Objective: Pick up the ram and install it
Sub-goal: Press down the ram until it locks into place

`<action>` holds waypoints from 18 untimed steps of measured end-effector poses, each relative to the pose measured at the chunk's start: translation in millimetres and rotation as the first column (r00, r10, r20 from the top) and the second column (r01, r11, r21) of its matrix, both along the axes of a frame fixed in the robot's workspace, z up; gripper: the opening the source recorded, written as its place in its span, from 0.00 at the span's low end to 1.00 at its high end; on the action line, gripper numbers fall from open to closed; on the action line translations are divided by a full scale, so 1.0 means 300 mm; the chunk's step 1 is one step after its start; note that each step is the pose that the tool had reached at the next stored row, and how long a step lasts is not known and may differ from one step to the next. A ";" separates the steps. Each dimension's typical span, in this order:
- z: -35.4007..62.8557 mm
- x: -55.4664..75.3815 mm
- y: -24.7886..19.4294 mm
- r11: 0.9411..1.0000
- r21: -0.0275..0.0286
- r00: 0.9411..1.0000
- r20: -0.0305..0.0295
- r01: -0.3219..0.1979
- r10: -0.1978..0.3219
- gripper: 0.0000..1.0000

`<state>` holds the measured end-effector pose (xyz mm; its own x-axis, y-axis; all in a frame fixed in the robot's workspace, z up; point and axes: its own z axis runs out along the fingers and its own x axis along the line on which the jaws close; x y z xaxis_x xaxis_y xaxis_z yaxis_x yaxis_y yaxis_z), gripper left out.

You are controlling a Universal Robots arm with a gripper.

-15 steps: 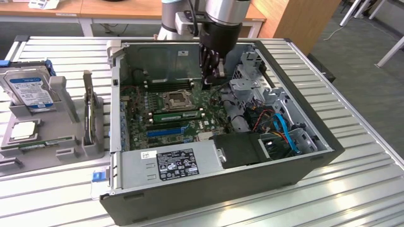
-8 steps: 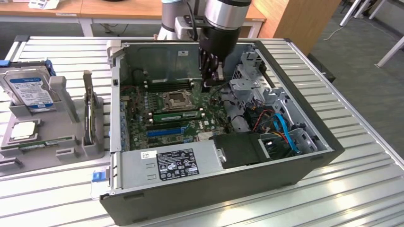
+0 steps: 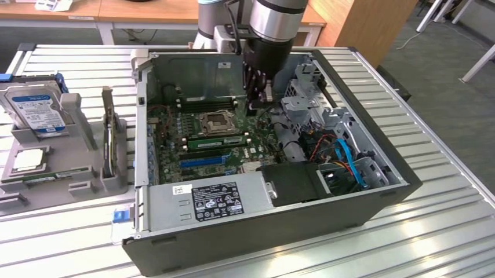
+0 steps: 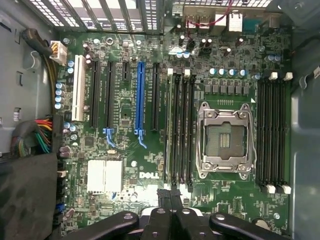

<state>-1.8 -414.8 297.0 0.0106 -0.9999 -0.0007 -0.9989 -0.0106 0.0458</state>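
A green ram stick [image 3: 219, 141] with dark chips stands seated in a memory slot just below the CPU socket [image 3: 214, 121] on the motherboard, inside the open computer case [image 3: 270, 237]. My gripper [image 3: 259, 103] hangs inside the case, above the right end of those slots and clear of the board. In the wrist view my gripper [image 4: 170, 196] is shut, with nothing visible between its fingers. It lines up with the near end of the bank of memory slots [image 4: 179, 130] beside the CPU socket [image 4: 225, 137]. From above I cannot tell which slot holds the stick.
A long blue slot [image 4: 140, 95] runs beside the black ones. The power supply [image 3: 208, 200] and cables [image 3: 348, 165] crowd the case's near side. At the exterior view's left, a grey fixture [image 3: 77, 185] holds a hard drive [image 3: 35, 107], an upright card [image 3: 108, 136] and a thin green strip [image 3: 50, 175].
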 end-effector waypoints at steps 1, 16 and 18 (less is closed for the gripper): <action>-0.003 0.000 0.000 1.000 0.000 1.000 0.000 0.000 0.000 0.10; -0.053 0.000 0.000 1.000 0.000 1.000 0.000 0.000 0.000 0.10; -0.060 0.000 0.000 1.000 0.000 1.000 0.000 0.000 0.000 0.10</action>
<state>-1.8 -414.8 279.1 0.0106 -0.9999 -0.0008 -0.9989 -0.0106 0.0458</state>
